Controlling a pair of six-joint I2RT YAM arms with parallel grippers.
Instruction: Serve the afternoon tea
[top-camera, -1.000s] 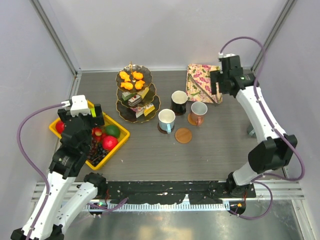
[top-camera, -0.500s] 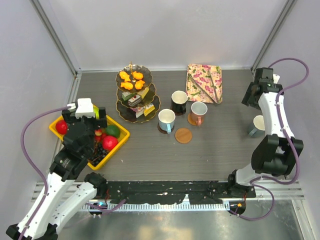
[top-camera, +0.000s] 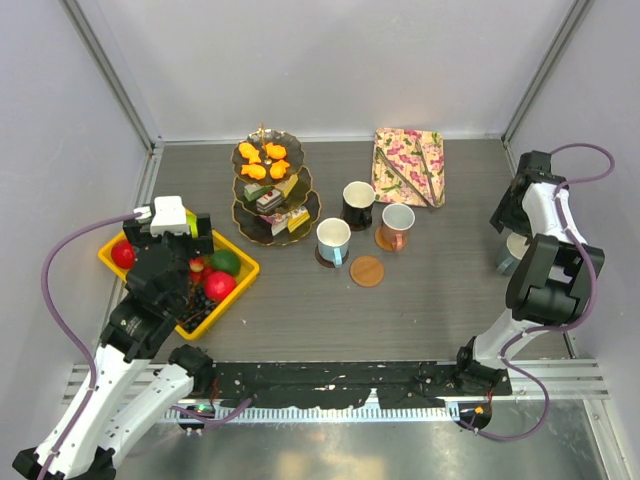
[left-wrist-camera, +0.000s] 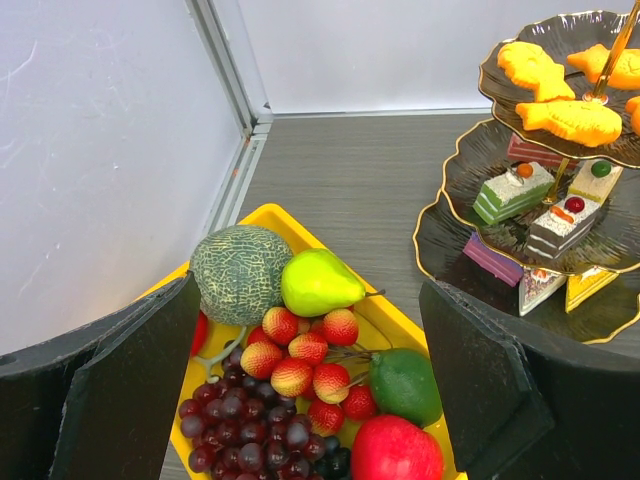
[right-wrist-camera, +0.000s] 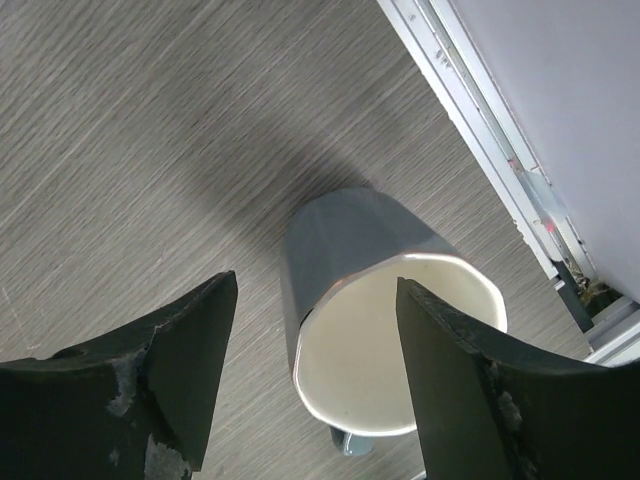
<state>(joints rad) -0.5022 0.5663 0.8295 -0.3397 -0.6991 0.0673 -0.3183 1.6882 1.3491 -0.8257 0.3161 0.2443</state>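
Note:
The dark three-tier stand (top-camera: 293, 212) with a gold handle stands at the back centre, with orange pastries (top-camera: 262, 158) on top and cake slices below; it also shows in the left wrist view (left-wrist-camera: 470, 160). A black mug (top-camera: 357, 203), a pinkish mug (top-camera: 397, 225) and a white mug (top-camera: 333, 238) stand on coasters beside it. A grey mug with a cream inside (right-wrist-camera: 390, 340) stands upright at the far right edge (top-camera: 510, 255). My right gripper (right-wrist-camera: 315, 300) is open just above it, one finger over its mouth, the other outside its rim. My left gripper (left-wrist-camera: 310, 300) is open and empty over the yellow crate (left-wrist-camera: 420, 335).
The yellow crate (top-camera: 243, 271) holds a melon, pear, grapes, lychees and an apple. An empty wooden coaster (top-camera: 367, 270) lies in front of the mugs. A floral folded cloth (top-camera: 408, 165) lies at the back right. The metal frame rail (right-wrist-camera: 470, 110) runs close to the right of the grey mug.
My right arm swung from over the floral cloth to the far right edge and came down over the grey mug. My left arm shifted slightly over the crate.

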